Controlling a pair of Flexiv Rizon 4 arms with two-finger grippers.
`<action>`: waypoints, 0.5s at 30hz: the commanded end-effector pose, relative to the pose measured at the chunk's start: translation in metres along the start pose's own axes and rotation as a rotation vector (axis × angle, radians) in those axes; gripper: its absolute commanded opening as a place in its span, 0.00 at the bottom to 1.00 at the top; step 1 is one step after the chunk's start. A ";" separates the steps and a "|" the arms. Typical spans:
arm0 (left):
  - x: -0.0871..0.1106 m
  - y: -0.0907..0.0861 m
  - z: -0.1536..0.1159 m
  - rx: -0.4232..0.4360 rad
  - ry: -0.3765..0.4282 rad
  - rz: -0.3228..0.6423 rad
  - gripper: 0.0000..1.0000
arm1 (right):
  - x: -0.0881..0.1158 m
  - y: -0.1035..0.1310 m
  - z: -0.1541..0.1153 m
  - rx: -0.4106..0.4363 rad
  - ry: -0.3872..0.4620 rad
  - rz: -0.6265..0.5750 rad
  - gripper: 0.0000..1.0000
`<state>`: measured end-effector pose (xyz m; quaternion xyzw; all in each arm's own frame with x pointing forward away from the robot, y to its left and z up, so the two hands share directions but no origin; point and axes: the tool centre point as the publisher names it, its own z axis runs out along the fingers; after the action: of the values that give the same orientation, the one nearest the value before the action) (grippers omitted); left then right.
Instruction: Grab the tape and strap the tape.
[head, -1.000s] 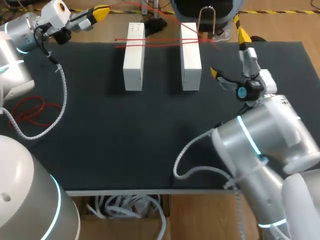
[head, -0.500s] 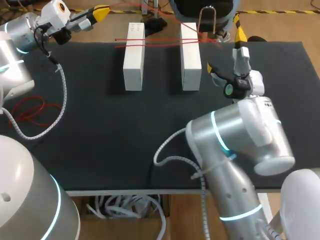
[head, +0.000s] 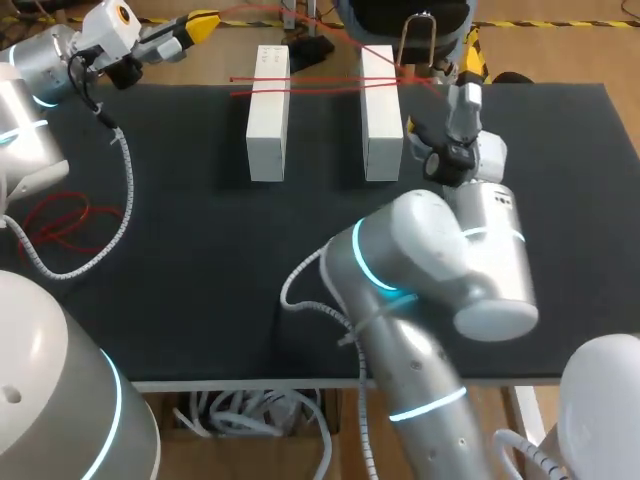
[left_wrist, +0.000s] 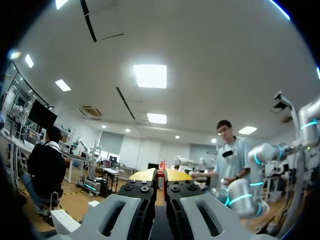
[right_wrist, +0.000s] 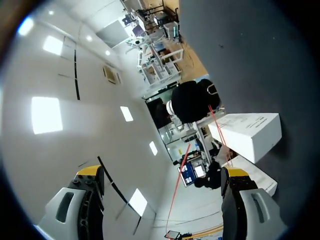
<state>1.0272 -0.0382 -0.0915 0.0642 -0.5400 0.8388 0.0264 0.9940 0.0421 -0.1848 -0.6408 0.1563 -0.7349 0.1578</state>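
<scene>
Left claw (left_wrist: 160, 174) seemingly pinches the tape (head: 310, 84); right claw (right_wrist: 162, 171) — wide open — should straddle the strand ahead of it, then close squarely.

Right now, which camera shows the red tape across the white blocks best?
The head view: the red tape lies in full across both white blocks. The right wrist view catches only a stretch crossing the blocks. The left wrist view shows just a red sliver between the left pincer tips.
</scene>
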 end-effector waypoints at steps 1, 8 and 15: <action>0.000 0.000 0.000 0.001 0.001 0.000 0.00 | 0.001 -0.007 0.009 -0.313 -0.001 -0.006 1.00; 0.000 0.000 0.000 0.001 0.001 0.000 0.00 | 0.004 -0.012 0.017 -0.292 0.006 -0.013 1.00; 0.000 0.000 0.000 0.001 0.001 0.000 0.00 | 0.004 -0.019 0.024 -0.266 0.003 -0.022 1.00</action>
<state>1.0272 -0.0382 -0.0915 0.0642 -0.5400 0.8388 0.0265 1.0130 0.0546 -0.1760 -0.6459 0.1978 -0.7294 0.1079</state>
